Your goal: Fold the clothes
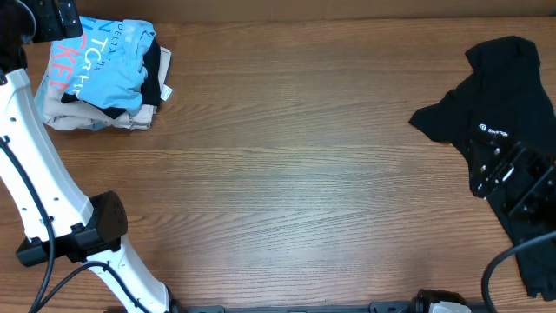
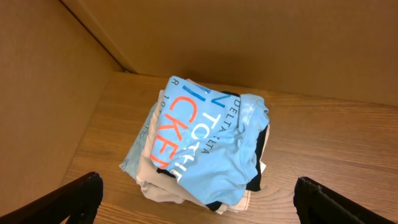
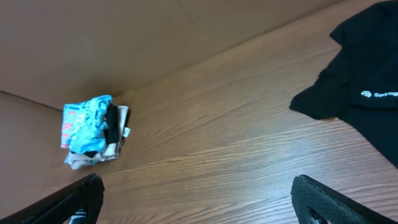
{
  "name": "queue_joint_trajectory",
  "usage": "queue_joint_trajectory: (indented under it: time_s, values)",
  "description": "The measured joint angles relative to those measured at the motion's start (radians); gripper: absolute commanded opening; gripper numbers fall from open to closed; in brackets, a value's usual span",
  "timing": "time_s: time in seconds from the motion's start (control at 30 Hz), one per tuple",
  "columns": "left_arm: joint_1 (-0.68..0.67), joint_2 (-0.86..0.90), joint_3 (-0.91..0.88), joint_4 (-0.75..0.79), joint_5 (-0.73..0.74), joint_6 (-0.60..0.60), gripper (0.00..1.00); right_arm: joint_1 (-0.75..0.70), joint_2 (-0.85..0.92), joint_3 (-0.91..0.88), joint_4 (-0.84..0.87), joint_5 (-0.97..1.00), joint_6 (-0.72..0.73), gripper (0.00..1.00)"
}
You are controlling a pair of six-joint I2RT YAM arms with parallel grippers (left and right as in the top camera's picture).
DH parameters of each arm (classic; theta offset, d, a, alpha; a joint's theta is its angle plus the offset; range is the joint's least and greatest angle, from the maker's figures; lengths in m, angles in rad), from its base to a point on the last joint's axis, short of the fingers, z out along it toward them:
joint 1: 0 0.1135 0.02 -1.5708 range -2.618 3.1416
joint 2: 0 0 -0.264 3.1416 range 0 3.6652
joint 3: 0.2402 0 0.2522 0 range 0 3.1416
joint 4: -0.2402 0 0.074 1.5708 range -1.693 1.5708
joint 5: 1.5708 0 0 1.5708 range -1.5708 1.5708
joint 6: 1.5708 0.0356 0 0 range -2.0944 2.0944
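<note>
A light blue T-shirt [image 1: 109, 61] with white and red-pink lettering lies folded on top of a small pile at the table's far left corner. It also shows in the left wrist view [image 2: 211, 146] and, small, in the right wrist view [image 3: 87, 121]. A black garment with a small white logo [image 1: 508, 83] lies crumpled at the far right, also seen in the right wrist view [image 3: 367, 68]. My left gripper [image 1: 54, 19] hangs open and empty above the pile [image 2: 196, 190]. My right gripper [image 1: 512, 174] is open and empty over the black garment's near part [image 3: 198, 186].
Beige, black and white cloths [image 2: 168, 186] lie under the blue shirt in the pile. Brown cardboard walls [image 2: 280, 43] close off the table's back and left side. Bare wooden tabletop [image 1: 295, 165] lies between the pile and the black garment.
</note>
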Motion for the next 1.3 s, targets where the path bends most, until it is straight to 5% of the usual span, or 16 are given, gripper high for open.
queue_joint_trajectory:
  time_s: [0.23,0.4,0.57,0.87,1.0,1.3]
  values:
    - [0.0,0.0,0.0,0.0,0.0,0.0,1.0,0.0,0.004,-0.011,0.01,0.047,0.002,1.0]
    - [0.0,0.0,0.0,0.0,0.0,0.0,1.0,0.0,-0.003,-0.143,0.183,0.135,-0.009,1.0]
    - [0.0,0.0,0.0,0.0,0.001,0.0,1.0,0.0,-0.082,-0.469,0.512,0.141,-0.023,1.0]
    - [0.0,0.0,0.0,0.0,0.0,0.0,1.0,0.013,-0.563,-1.47,1.424,0.079,-0.031,1.0]
    - [0.0,0.0,0.0,0.0,0.0,0.0,1.0,0.066,-0.723,-1.798,1.678,0.08,-0.04,1.0]
    - [0.0,0.0,0.0,0.0,0.0,0.0,1.0,0.134,-0.966,-2.11,1.763,0.131,-0.117,1.0]
